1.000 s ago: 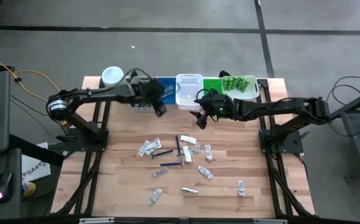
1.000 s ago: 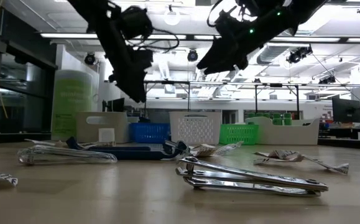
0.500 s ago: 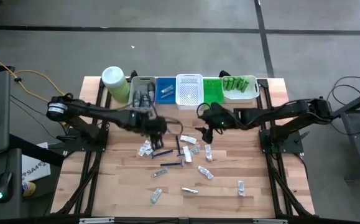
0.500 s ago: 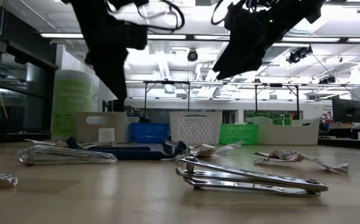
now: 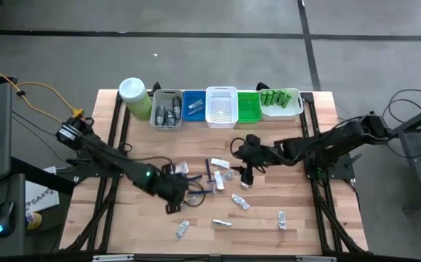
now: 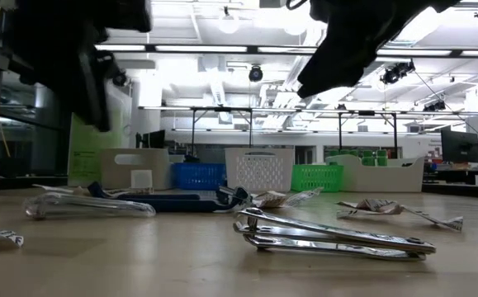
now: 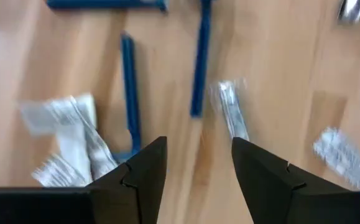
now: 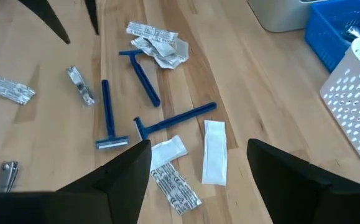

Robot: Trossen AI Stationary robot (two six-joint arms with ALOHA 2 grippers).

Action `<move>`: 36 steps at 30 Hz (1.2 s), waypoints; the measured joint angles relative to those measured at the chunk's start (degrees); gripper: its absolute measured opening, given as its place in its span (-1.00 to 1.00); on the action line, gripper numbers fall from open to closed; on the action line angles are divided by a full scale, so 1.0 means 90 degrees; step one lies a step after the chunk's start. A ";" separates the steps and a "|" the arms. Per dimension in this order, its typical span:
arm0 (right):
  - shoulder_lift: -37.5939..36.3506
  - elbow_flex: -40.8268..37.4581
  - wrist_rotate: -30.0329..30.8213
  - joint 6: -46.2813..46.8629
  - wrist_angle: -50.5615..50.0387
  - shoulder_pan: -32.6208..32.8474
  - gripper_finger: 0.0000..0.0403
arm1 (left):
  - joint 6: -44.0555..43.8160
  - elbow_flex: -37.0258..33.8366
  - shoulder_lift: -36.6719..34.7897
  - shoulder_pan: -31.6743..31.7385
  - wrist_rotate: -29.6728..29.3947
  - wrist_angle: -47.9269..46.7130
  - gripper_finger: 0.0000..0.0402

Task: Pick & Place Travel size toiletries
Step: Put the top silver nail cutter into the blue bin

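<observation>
Light is pretty even from overhead: long white ceiling strip lights (image 6: 247, 48) glare hard in the low view and blow out the area around them, so both arms there read as flat black silhouettes. The shiny metal nail clipper (image 6: 329, 235) near that camera catches bright highlights, while the pale wooden tabletop (image 6: 139, 264) in front of it goes soft and out of focus. From above, the tabletop is evenly lit with only faint shadows. The left wrist view is smeared; the blue plastic razor (image 7: 129, 93) and crinkled clear sachets (image 7: 68, 130) look streaky. The right wrist view is much crisper.
</observation>
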 joint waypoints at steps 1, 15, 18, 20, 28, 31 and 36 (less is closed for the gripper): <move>0.0000 0.0000 0.0108 0.0003 -0.0017 0.0090 0.28 | -0.0053 -0.0007 0.0054 -0.0107 0.0022 0.0050 -0.12; 0.0000 0.0000 0.0461 0.0193 -0.0171 0.0781 0.28 | -0.0747 0.0002 0.0847 -0.0336 0.0282 0.0987 -0.12; 0.0000 0.0000 0.0458 0.0200 -0.0190 0.0793 0.28 | -0.0865 0.0000 0.0958 -0.0337 0.0360 0.0988 -0.12; 0.0000 0.0000 0.0464 0.0220 -0.0210 0.0787 0.28 | -0.0906 0.0002 0.1010 -0.0336 0.0359 0.1026 -0.12; 0.0000 0.0000 0.0598 0.0243 -0.0237 0.0787 0.28 | -0.0985 0.0010 0.1305 -0.0336 0.0343 0.1122 -0.12; 0.0000 0.0000 0.0601 0.0242 -0.0231 0.0788 0.28 | -0.1036 0.0000 0.1396 -0.0336 0.0330 0.1021 -0.12; 0.0000 -0.0002 0.0606 0.0297 -0.0278 0.0791 0.28 | -0.1065 0.0019 0.1552 -0.0336 0.0433 0.1051 -0.12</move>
